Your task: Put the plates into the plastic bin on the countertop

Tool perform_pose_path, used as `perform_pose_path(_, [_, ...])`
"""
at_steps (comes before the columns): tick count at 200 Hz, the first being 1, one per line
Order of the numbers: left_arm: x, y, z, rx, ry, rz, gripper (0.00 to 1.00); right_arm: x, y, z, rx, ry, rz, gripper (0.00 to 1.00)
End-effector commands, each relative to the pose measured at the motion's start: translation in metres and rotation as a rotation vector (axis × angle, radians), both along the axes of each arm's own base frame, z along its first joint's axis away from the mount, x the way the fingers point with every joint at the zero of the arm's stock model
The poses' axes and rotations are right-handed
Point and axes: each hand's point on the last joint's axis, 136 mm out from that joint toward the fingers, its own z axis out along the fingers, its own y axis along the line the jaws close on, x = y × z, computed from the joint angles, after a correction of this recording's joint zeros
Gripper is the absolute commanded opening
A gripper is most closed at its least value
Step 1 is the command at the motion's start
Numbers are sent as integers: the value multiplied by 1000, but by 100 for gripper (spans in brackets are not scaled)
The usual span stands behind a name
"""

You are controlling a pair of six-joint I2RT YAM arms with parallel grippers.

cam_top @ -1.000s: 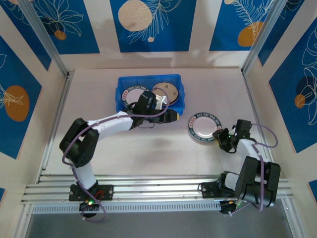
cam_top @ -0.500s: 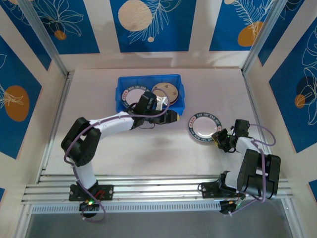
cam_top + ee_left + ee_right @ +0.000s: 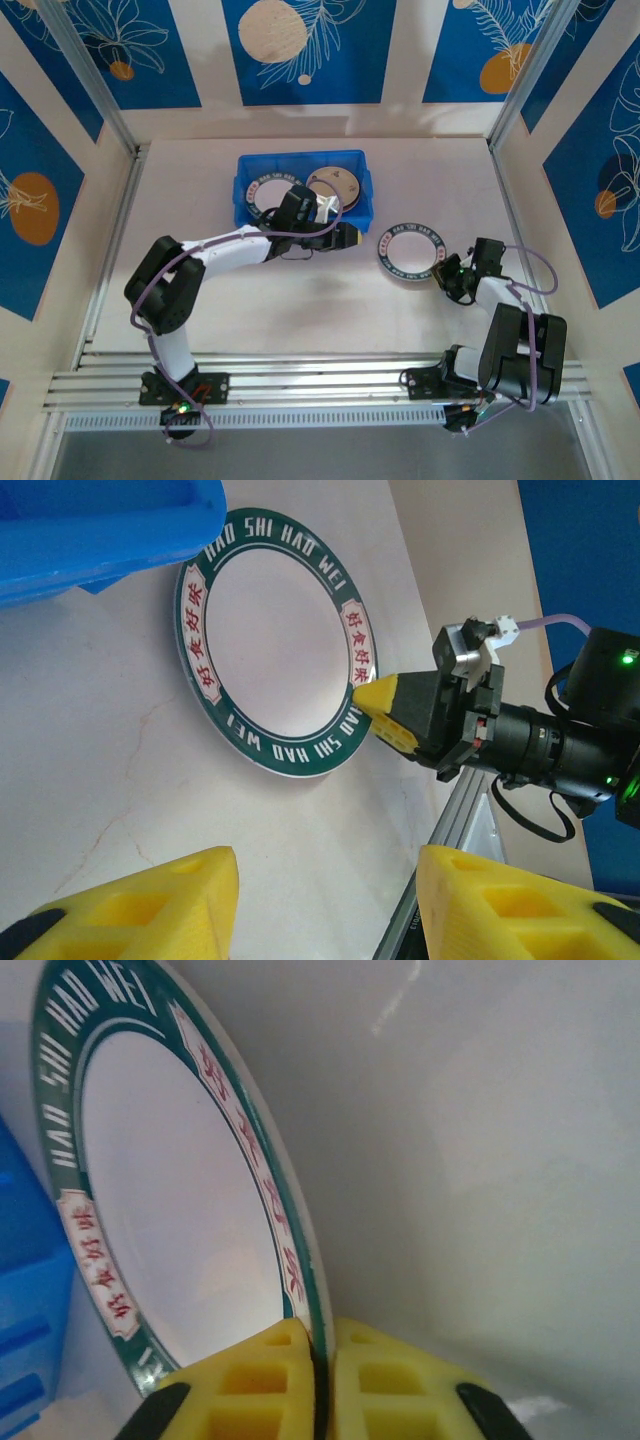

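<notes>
At four o'clock from the bin [image 3: 300, 158], the plate [image 3: 410, 252] sits on the countertop [image 3: 300, 305], rim pinched by the right gripper [image 3: 322, 1360]; the left gripper [image 3: 325, 895] hangs half-open, empty. That thin edge grip may slip on lifting.

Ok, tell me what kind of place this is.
Probably a staged robot test cell, not a kitchen: aluminium rails frame the countertop, and printed blue panels wall it in.

White-black arms [image 3: 215, 250] — yellow pads [image 3: 150, 900], purple cables [image 3: 555, 622]

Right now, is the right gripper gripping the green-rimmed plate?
Yes, the right gripper pinches the rim of the green-rimmed plate between its yellow fingers.
</notes>
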Motion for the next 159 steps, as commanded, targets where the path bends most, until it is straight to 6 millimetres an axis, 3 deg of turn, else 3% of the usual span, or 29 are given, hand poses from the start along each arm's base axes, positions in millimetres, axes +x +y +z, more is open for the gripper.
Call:
perform_pose_path(1, [-4, -4, -3, 0, -5, -22, 50, -4, -2, -1, -17, 4, -6, 5])
perform_pose_path(15, [-4, -3, -3, 4, -10, -18, 51, -4, -3, 2, -18, 1, -7, 0])
perform_pose_path(60, [-3, 7, 7, 36, -56, -3, 48, -4, -9, 25, -67, -41, -7, 0])
perform_pose_path(107, [9, 33, 21, 48, -96, 42, 51, -16, 5, 74, -72, -145, 58, 0])
perform_pose_path(140, [12, 42, 41, 28, -141, 43, 66, -29, 23, 116, -41, -241, 115, 0])
perform_pose_path(159, [14, 44, 47, -7, -136, 43, 70, -31, 39, 141, 11, -312, 174, 0])
